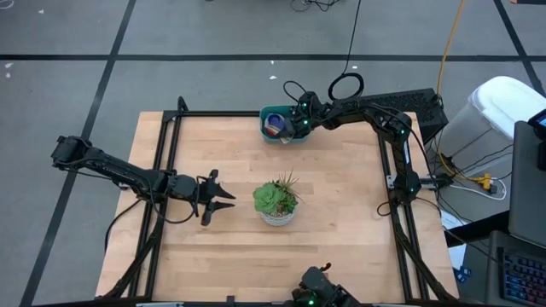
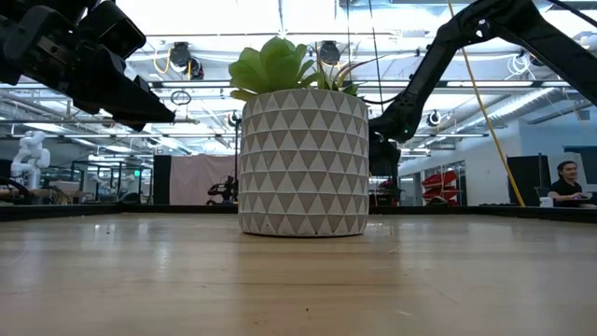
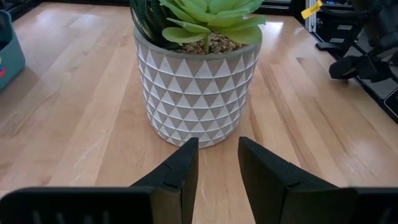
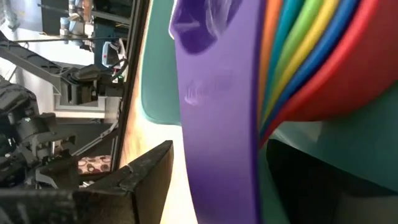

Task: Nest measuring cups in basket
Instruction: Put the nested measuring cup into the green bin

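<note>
Grey floor (image 1: 68, 34) crossed by dark tape lines surrounds the wooden table (image 1: 341, 247). Beyond its far edge, bright ceiling lights (image 2: 280, 19) glare (a seated person (image 2: 565, 183) off to one side).

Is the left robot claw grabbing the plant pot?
No, the left gripper hovers just short of the plant pot, its fingers open with bare table showing between them.

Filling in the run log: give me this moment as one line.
right gripper: open, at basket | measuring cups: nested in basket | left gripper: open, empty, facing potted plant
</note>
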`<state>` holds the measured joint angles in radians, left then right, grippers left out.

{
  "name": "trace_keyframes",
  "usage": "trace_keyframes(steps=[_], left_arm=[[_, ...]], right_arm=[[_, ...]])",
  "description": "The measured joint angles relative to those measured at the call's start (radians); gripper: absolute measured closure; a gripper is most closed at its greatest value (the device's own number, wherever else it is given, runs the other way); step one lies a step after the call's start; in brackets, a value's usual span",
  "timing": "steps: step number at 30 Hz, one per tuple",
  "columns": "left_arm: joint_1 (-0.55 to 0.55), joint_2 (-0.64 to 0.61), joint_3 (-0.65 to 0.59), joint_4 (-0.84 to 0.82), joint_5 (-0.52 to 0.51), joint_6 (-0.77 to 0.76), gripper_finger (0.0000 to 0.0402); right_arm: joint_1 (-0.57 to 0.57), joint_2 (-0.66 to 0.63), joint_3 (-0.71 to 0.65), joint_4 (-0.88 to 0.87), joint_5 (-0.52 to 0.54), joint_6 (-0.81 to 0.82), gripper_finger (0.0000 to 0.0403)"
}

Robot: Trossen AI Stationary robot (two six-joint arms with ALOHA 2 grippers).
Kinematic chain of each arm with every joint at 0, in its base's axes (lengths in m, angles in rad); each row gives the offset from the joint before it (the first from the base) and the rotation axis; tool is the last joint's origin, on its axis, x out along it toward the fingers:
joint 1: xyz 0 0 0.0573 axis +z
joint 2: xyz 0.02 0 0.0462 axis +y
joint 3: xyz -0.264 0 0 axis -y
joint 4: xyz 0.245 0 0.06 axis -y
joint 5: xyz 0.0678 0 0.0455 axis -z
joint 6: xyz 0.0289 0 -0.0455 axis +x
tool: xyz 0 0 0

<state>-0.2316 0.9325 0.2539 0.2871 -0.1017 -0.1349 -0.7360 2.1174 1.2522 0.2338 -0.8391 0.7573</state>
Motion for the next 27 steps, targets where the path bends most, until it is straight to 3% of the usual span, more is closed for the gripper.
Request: trace_keyframes(steps=[17, 27], left_arm=[[0.000, 0.000, 0.000, 0.002, 0.014, -0.001, 0.0284], [0.000, 0.000, 0.000, 0.002, 0.016, -0.001, 0.0284]], right_arm=[[-0.003, -0.008, 0.000, -0.024, 0.001, -0.060, 0.0151], [-0.007, -0.108, -0.001, -0.110, 0.117, -0.169, 0.0151]])
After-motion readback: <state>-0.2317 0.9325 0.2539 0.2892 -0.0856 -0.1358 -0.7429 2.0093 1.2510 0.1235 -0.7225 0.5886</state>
